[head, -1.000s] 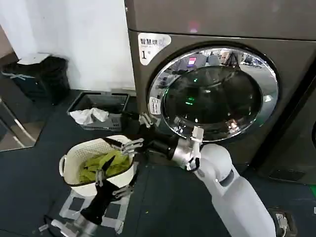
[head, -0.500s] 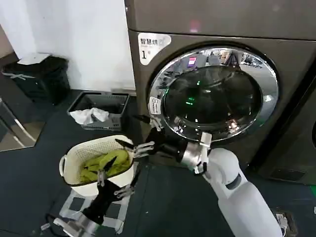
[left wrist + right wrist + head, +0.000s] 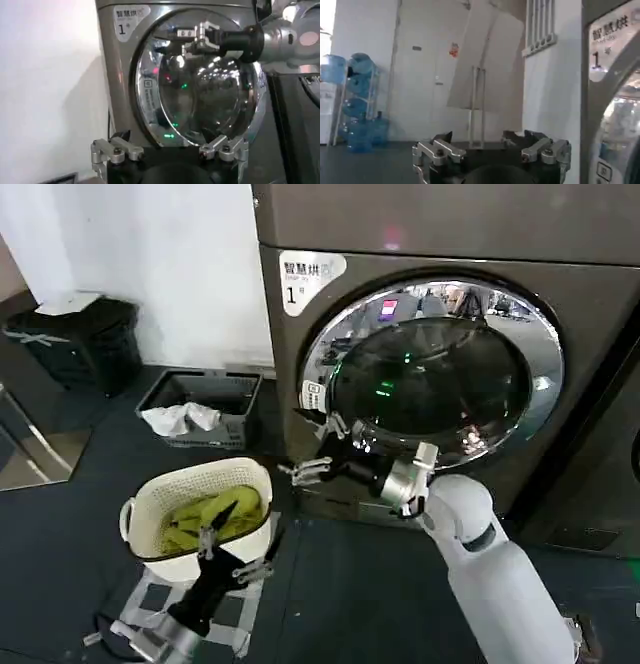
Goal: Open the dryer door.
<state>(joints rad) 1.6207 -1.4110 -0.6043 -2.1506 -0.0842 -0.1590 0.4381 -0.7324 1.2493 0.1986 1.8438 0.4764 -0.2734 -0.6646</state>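
While dryer door (image 3: 445,374) is shut, right gripper (image 3: 318,446) jaws open, empty; basket (image 3: 150,514) w/ green cloth (image 3: 205,519).

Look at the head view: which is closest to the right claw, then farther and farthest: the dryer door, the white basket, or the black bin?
From the right claw:
1. Dryer door, right beside it.
2. White basket, lower on the robot's left.
3. Black bin, far left by the wall.

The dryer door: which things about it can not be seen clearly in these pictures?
- Handle or latch of the dryer door: cannot be made out in the head view or the left wrist view.
- Inside of the drum: hidden by reflections on the dark glass.
- Door's right edge: cut off in the right wrist view.
- Contact: the open right gripper is near the chrome rim; touching cannot be told.
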